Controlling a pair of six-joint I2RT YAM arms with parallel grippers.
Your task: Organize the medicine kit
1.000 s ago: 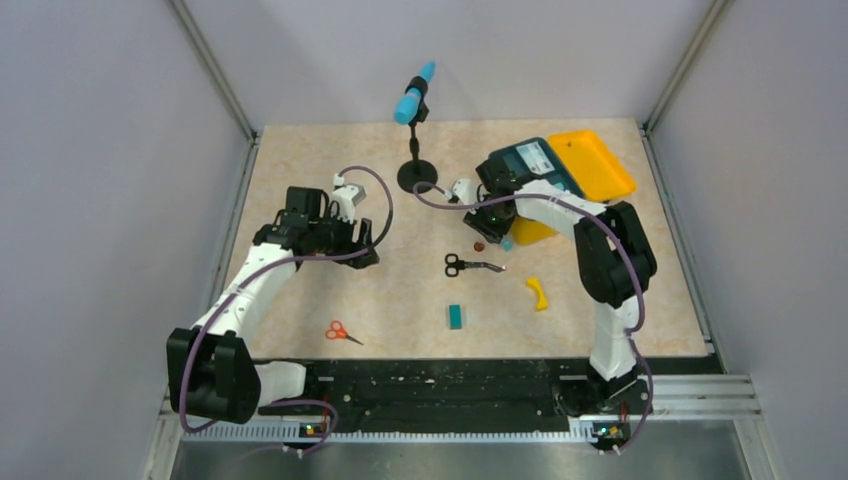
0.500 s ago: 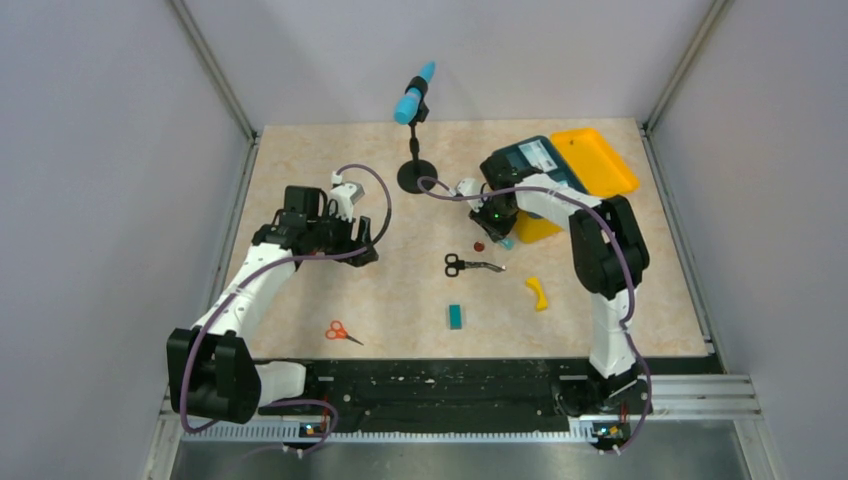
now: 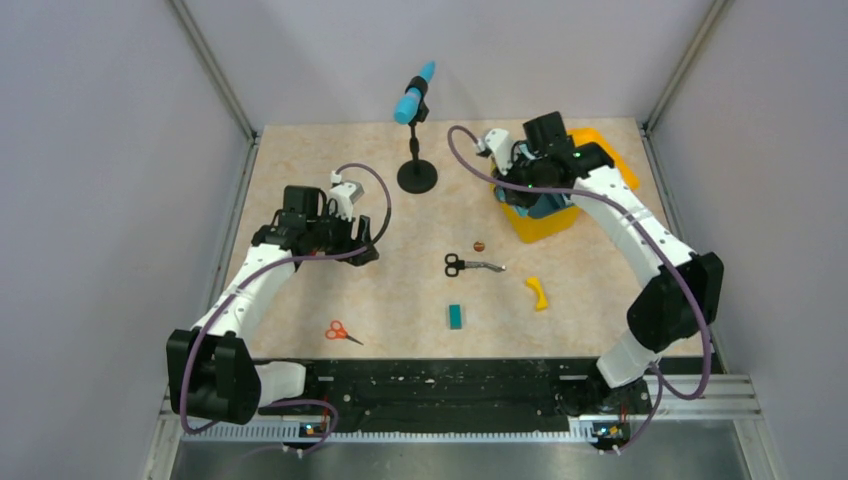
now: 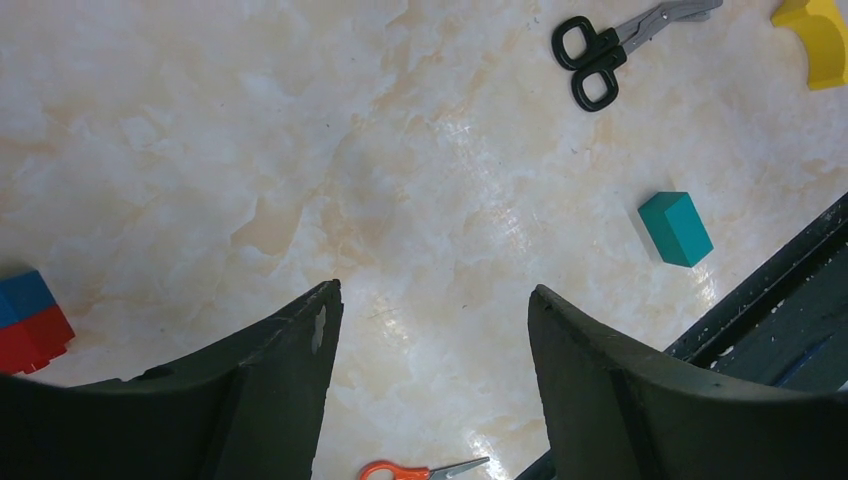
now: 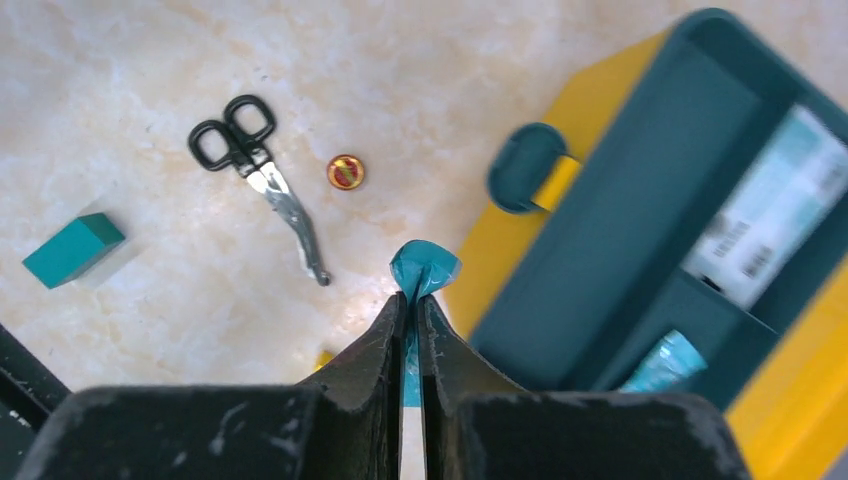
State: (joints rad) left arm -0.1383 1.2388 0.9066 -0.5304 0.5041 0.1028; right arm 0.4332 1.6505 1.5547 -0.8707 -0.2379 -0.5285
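Observation:
The medicine kit (image 3: 552,224) is a yellow box with its lid (image 3: 605,152) open, at the back right. In the right wrist view its dark teal insert tray (image 5: 640,190) holds a white labelled packet (image 5: 765,210) and a teal packet (image 5: 668,362). My right gripper (image 3: 533,190) hovers over the kit's near-left edge. Its fingers (image 5: 412,300) are shut on a thin teal packet (image 5: 424,268). My left gripper (image 3: 365,245) is open and empty (image 4: 433,295) over bare table at the left.
Black scissors (image 3: 470,265), a small red-gold disc (image 3: 479,245), a teal block (image 3: 456,317), a yellow curved piece (image 3: 538,292) and orange scissors (image 3: 340,331) lie on the table. A microphone stand (image 3: 416,150) is at the back. A red and blue block (image 4: 25,320) lies near my left gripper.
My right arm has risen from the table by the kit's front left and swung back and right over the kit, carrying the teal packet. The left arm has not moved.

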